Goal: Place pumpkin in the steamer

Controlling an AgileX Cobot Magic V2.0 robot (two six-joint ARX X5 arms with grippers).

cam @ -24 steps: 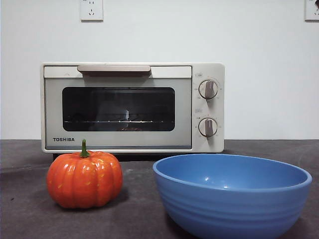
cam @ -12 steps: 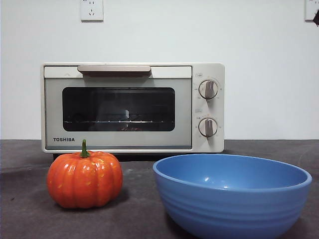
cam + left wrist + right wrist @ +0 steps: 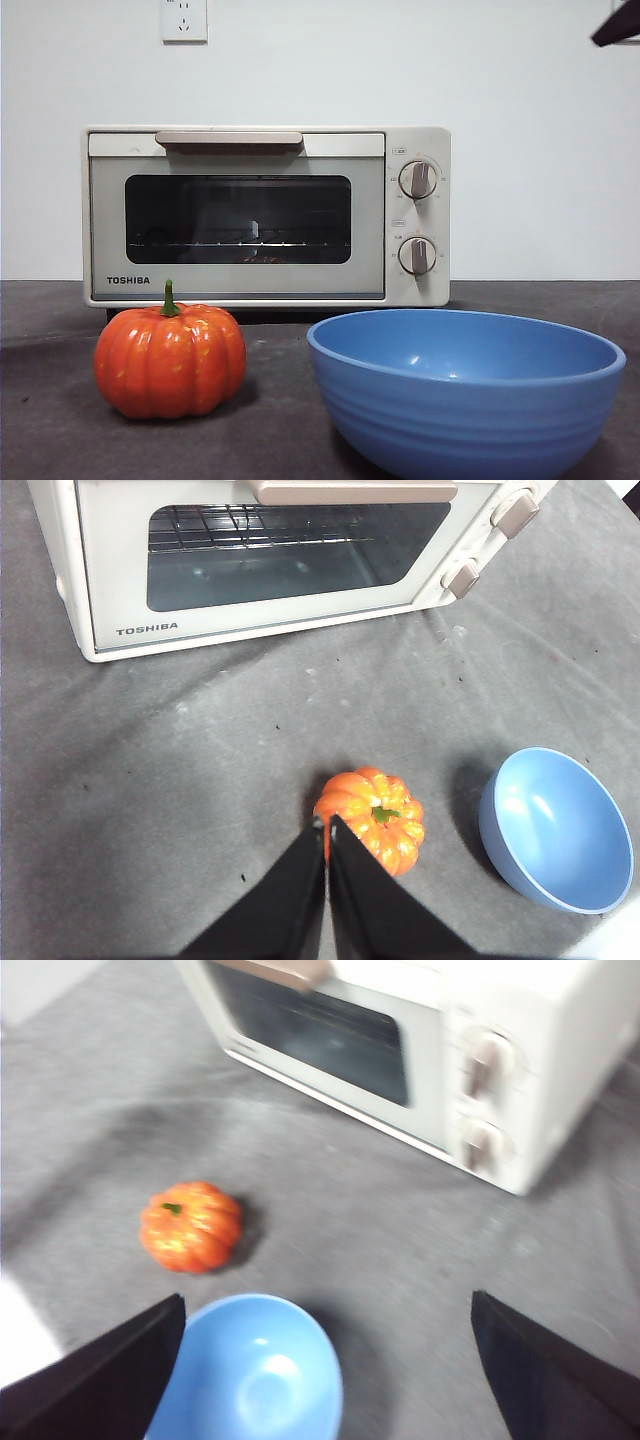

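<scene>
Front view: the pumpkin [image 3: 170, 360] sits lower left on the table, before the closed steamer [image 3: 265, 215]. Left wrist view: left gripper [image 3: 327, 832] pinched together, empty (pumpkin just beyond). Right wrist view: right gripper [image 3: 325, 1305] spread wide.

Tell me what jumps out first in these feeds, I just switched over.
The orange pumpkin sits on the dark table in front of the steamer, whose door is shut, so it is not yet inside. A wide blue bowl stands beside the pumpkin, apart from it. The left gripper hangs above the pumpkin with fingers together, holding nothing; the right gripper is spread wide, high over the bowl.
</scene>
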